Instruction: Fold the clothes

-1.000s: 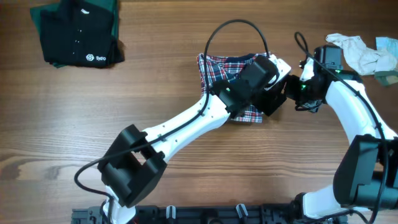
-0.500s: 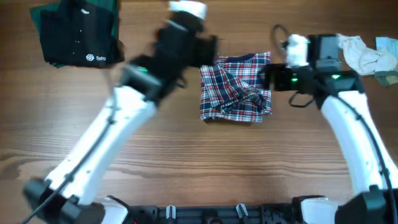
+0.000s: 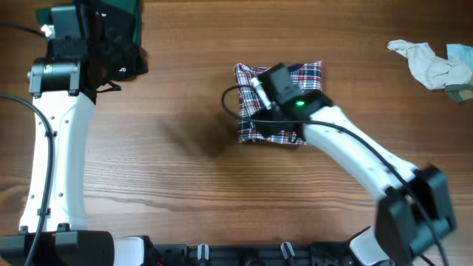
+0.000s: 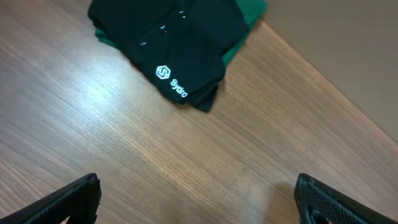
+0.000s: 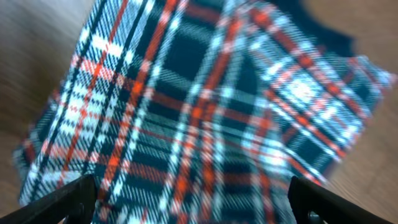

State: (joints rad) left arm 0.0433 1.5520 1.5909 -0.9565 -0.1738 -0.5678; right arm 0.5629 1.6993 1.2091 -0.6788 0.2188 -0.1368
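Hovering with right claw (image 5: 189,190) low over the plaid shirt (image 5: 199,118), with jaws spread wide and gripping nothing. Found directly under and just ahead of that claw, filling its wrist view, lying on the table (image 3: 185,170). Same for left claw (image 4: 196,186): released, empty, parked well away from the plaid, with the black shirt (image 4: 180,43) ahead of it on top of a green shirt (image 4: 252,9). Likely to pinch only air if closed here, with loose ridges still below the fingers (image 5: 65,200). Could, if closed lower down, drag the bundle and pull the fold open instead of tightening it. Could also shove the whole bundle across bare wood if pressed down off-centre, with no pinning of the far side from a left claw that distant. Hard to judge height above cloth through the blur. Reads as near square from overhead, so only a weak long axis: probably running from behind-left of the right claw to ahead-right. Seems to point that way too, toward the dark collar (image 5: 323,34) ahead-right.
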